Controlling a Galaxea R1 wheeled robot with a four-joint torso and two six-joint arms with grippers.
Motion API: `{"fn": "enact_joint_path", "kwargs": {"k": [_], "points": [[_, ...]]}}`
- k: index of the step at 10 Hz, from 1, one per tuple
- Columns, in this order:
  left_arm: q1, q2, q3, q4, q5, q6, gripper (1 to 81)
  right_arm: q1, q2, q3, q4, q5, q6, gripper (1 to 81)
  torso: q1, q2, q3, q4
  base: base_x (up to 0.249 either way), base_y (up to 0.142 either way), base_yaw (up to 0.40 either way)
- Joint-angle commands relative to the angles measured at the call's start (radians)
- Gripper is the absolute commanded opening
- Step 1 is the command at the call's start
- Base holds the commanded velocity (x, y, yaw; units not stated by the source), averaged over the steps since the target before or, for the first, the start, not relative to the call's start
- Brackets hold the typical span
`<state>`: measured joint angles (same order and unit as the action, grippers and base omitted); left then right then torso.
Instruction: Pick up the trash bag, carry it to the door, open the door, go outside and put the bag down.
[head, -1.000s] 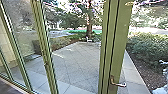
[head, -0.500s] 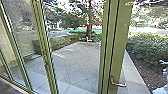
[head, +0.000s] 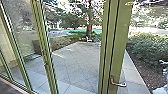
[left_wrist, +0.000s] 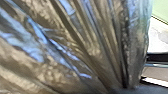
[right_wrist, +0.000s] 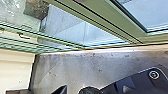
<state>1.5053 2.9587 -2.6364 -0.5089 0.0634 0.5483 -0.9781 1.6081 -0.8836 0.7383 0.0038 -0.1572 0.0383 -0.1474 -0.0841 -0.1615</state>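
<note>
Item: trash bag (left_wrist: 75, 50), shiny, brownish with bluish highlights, drawn into long folds that run together toward a gathered part. Located close in front of the left wrist camera, at the left gripper; exact contact unclear.

Left gripper: opening cannot be told, nor whether it has hold of the bag.

Right gripper: opening and contents cannot be told.

Robot's base plate (right_wrist: 132, 82): dark, round fitting at its corner, over the grey floor (right_wrist: 72, 66), near the foot of the green framing.

Pale wall (right_wrist: 15, 68): beside that floor, meeting the framing.

Wide green upright (head: 120, 45): bears a metal lever handle (head: 118, 84); stands in the way between robot and yard. Whether the door is ajar cannot be told.

Narrower green upright (head: 45, 50): leaning in the head view, further framing to its left.

Beyond: paving (head: 75, 65) in large squares; dense bushes (head: 147, 47) to the right, bordered by brown ground (head: 140, 67); tree trunk (head: 89, 20) past the paving's far end.
</note>
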Motion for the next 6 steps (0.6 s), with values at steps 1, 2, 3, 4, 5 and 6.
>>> {"fn": "enact_joint_path", "kwargs": {"k": [1, 2, 3, 4, 5, 6], "points": [[-0.052, 0.002, 0.001, -0.006, 0.07, 0.001, 1.0, 0.287, -0.092, -0.078, 0.154, -0.302, 0.025, 81.1, 0.0, 0.0, 0.0, 0.0, 0.0, 0.0, 0.0], [-0.053, 0.002, 0.0, -0.006, 0.069, 0.001, 1.0, 0.337, -0.089, -0.101, 0.154, -0.343, 0.05, 81.1, 0.0, 0.0, 0.0, 0.0, 0.0, 0.0, 0.0], [-0.052, 0.004, 0.0, -0.006, 0.067, 0.001, 1.0, 0.379, -0.089, -0.128, 0.153, -0.369, 0.079, 81.1, 0.0, 0.0, 0.0, 0.0, 0.0, 0.0, 0.0], [-0.053, 0.005, -0.001, -0.006, 0.067, 0.001, 1.0, 0.415, -0.086, -0.145, 0.154, -0.392, 0.102, 81.1, 0.0, 0.0, 0.0, 0.0, 0.0, 0.0, 0.0], [-0.053, 0.007, -0.001, -0.005, 0.065, 0.001, 1.0, 0.449, -0.074, -0.176, 0.153, -0.422, 0.129, 81.1, 0.0, 0.0, 0.0, 0.0, 0.0, 0.0, 0.0], [-0.053, 0.008, -0.001, -0.005, 0.065, 0.001, 1.0, 0.488, -0.066, -0.202, 0.147, -0.45, 0.151, 81.1, 0.0, 0.0, 0.0, 0.0, 0.0, 0.0, 0.0]]}}
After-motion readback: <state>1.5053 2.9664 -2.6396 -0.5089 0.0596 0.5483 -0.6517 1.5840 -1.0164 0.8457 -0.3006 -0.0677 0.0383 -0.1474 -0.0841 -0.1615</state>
